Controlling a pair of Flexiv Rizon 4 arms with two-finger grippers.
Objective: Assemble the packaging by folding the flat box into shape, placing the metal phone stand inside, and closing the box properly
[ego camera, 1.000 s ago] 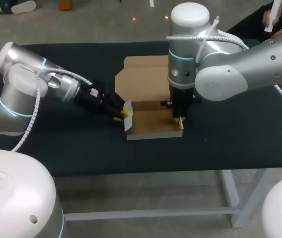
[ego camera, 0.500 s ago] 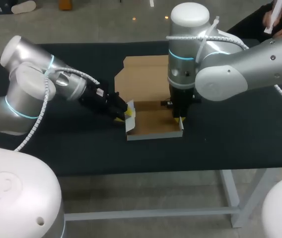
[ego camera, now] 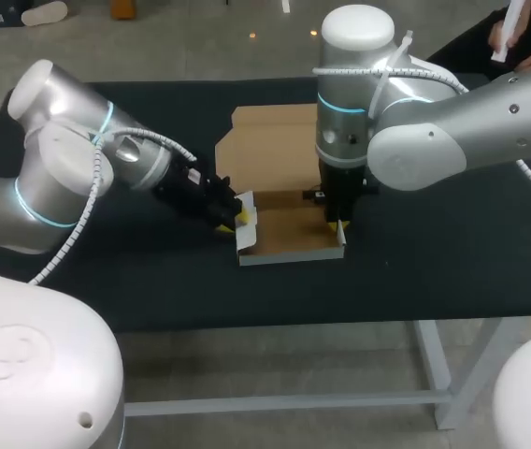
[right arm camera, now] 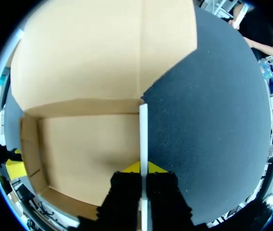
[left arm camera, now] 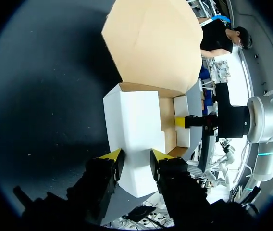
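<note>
Atop the black table (ego camera: pixel 153 290), the left gripper (left arm camera: pixel 135 159) straddles the brown cardboard box's (ego camera: pixel 289 234) left wall. The right gripper (right arm camera: pixel 143 167) clamps the right wall

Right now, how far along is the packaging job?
Done: the cardboard box already has its tray walls raised. In hand: the right gripper is shut on the right side wall; the left gripper is at the left side wall. Left: the lid lies open and flat, and no phone stand is visible, so loading and closing remain.
</note>
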